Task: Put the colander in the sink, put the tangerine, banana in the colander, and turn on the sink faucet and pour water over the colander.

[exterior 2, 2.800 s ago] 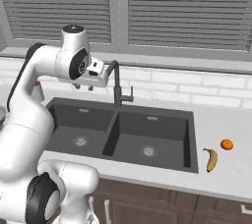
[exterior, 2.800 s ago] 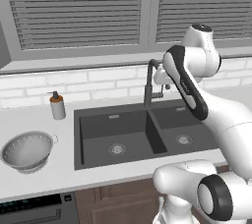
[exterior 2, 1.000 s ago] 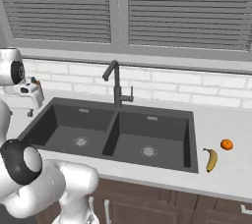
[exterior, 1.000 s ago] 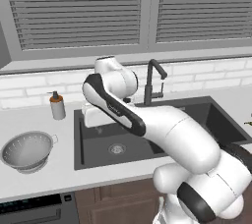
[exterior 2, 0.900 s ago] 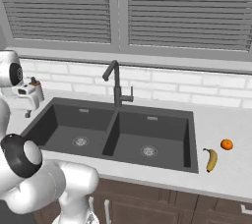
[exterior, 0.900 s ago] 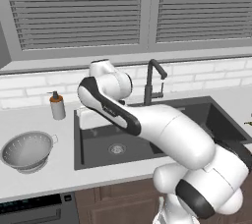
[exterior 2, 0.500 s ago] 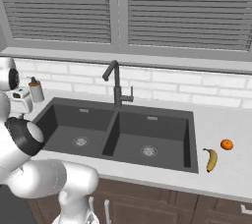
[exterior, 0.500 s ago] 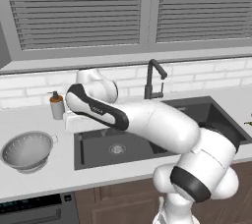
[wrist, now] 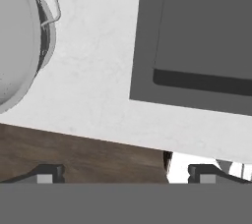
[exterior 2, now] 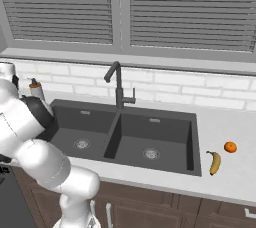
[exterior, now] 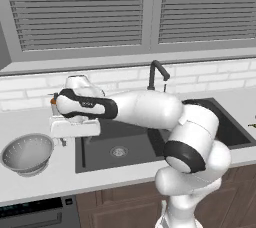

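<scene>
Standing on the white desk (exterior: 30,182) left of the sink (exterior: 100,158): colander (exterior: 27,153), upright, bowl empty as far as seen, well apart from the sink's left rim. Seen also from the hand camera as a curved metal rim with one thin wire handle, colander (wrist: 22,46) at the upper left edge there, sink corner (wrist: 197,70) opposite it, bare desk between.

Hand (exterior: 64,141): hung low over the desk strip between sink and colander, nearer the sink's left edge, not touching the colander. Fingertips (wrist: 49,174) spread far apart at the two lower corners of the hand camera's picture, nothing between them; released, grasping nothing.

Sink (exterior 2: 125,137): dark grey, double basin, one round drain in each basin, both basins empty.

Sink faucet (exterior 2: 118,88): dark, gooseneck, upright behind the divider of the sink, spout hooked straight forward over the divider, small lever on its side. No water seen running. Same sink faucet (exterior: 156,74) partly hidden behind the arm in the left base view.

Banana (exterior 2: 215,162): yellow, laid flat on the desk just right of the sink's right rim.

Tangerine (exterior 2: 230,147): orange, on the desk just beyond the banana, farther from the sink, close to it yet apart.

Soap bottle (exterior 2: 35,89): small pump type, stood left of the sink's left rear corner, against the white brick wall.
</scene>
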You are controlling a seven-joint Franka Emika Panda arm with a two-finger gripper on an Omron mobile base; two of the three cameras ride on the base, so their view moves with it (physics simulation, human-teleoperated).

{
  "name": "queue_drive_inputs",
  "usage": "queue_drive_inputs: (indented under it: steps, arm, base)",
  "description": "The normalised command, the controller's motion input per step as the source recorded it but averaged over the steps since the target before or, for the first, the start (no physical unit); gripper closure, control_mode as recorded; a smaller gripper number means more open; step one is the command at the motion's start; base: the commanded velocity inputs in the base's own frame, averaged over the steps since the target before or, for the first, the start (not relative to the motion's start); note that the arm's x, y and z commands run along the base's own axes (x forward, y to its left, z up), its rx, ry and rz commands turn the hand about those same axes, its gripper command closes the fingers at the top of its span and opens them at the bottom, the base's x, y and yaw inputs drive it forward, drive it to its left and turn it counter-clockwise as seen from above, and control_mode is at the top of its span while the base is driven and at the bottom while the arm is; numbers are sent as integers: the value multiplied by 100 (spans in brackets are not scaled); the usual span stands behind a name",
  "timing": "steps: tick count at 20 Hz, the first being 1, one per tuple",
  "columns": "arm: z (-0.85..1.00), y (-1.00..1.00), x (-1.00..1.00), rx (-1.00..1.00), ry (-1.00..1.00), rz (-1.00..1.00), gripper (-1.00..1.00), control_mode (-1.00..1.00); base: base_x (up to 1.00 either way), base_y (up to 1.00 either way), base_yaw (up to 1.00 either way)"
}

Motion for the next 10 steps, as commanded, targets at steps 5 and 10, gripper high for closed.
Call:
queue_drive_inputs:
  steps: [5,10]
  arm:
    - [-24,69,31,0,1,-12,-100,-100]
    - [-27,54,30,0,2,-20,-100,-100]
  base:
    - [0,0,0]
    - [0,0,0]
